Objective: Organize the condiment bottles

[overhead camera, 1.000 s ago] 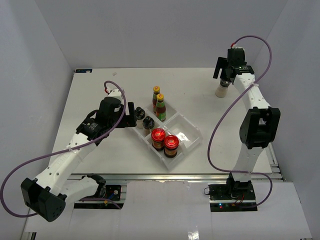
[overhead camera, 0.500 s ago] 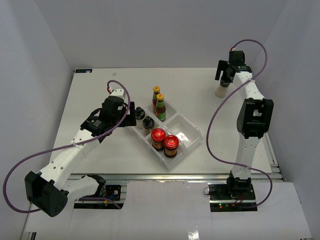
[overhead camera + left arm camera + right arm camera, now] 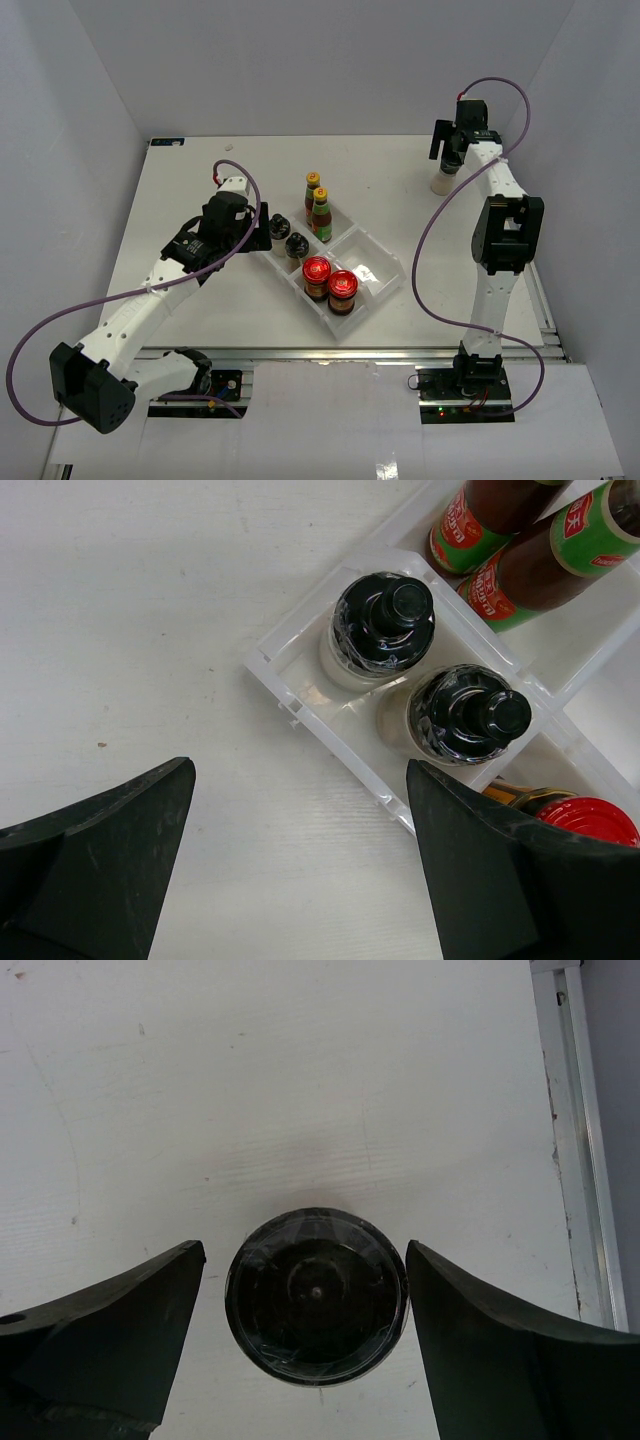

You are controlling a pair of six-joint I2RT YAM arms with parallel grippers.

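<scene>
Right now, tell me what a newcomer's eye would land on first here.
The two red-lidded jars glow in the near compartment of the clear tray at mid-table. Far off at the back right, a lone shaker stands on the table, the right gripper poised over it with jaws open on either side.

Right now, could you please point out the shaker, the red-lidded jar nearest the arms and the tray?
shaker [image 3: 316,1310]: right wrist view, lid centre.
red-lidded jar [image 3: 342,284]: top view, its lid.
tray [image 3: 268,670]: left wrist view, corner rim.
</scene>
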